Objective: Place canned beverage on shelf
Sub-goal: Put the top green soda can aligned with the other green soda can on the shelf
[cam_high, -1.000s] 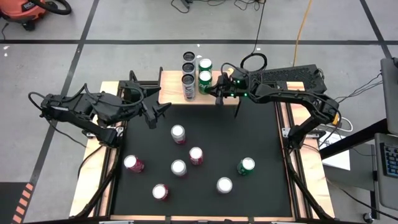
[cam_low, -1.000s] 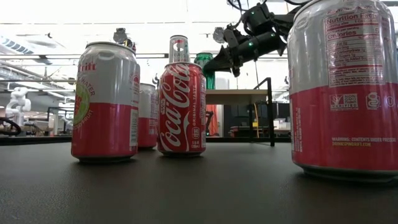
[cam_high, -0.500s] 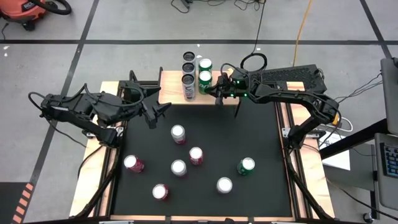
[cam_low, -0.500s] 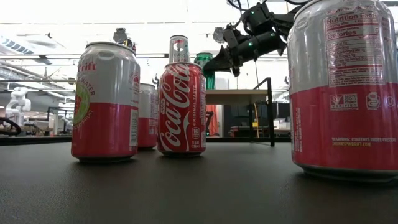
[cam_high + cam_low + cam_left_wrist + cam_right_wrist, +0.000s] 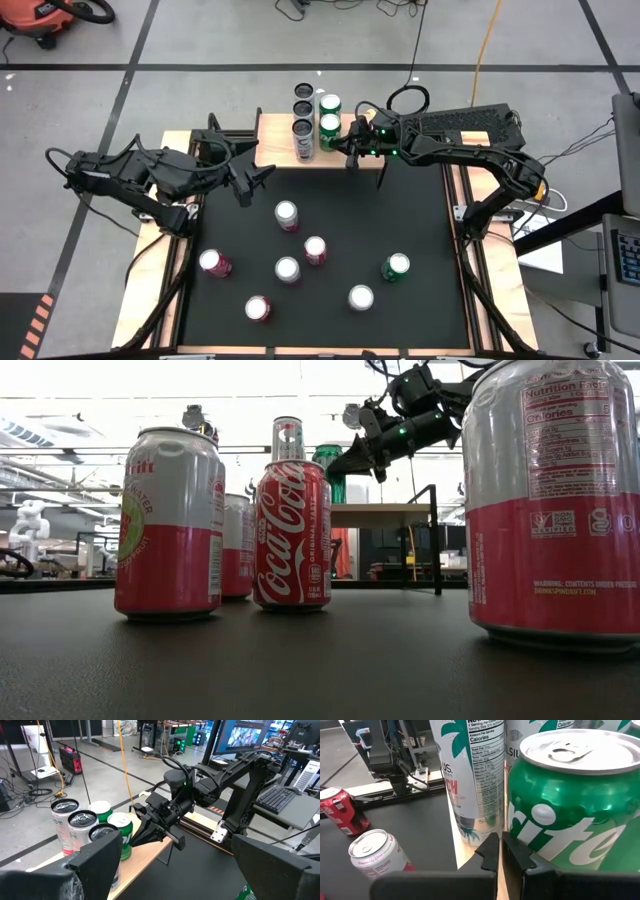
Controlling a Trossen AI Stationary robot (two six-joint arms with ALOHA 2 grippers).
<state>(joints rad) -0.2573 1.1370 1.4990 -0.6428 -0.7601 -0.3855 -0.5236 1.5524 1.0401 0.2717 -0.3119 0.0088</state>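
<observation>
While the right gripper [image 5: 349, 150] sits with its fingers closed on nothing, just beside a green can [image 5: 329, 127] on the shelf [image 5: 275, 135], the left gripper [image 5: 255, 180] waits over the table's left rear, fingers spread and empty. Five cans stand on the shelf.

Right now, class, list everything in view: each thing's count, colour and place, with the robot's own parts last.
Shelf: one, light wood, at the table's far edge.
Slim cans: three, white and pink, in a row on the shelf.
Green cans: two, on the shelf beside the slim cans.
Loose cans: seven on the black mat; six red or pink, one green.
Left gripper: open, over the mat's far left corner.
Right gripper: shut, empty, beside the near green can.
</observation>
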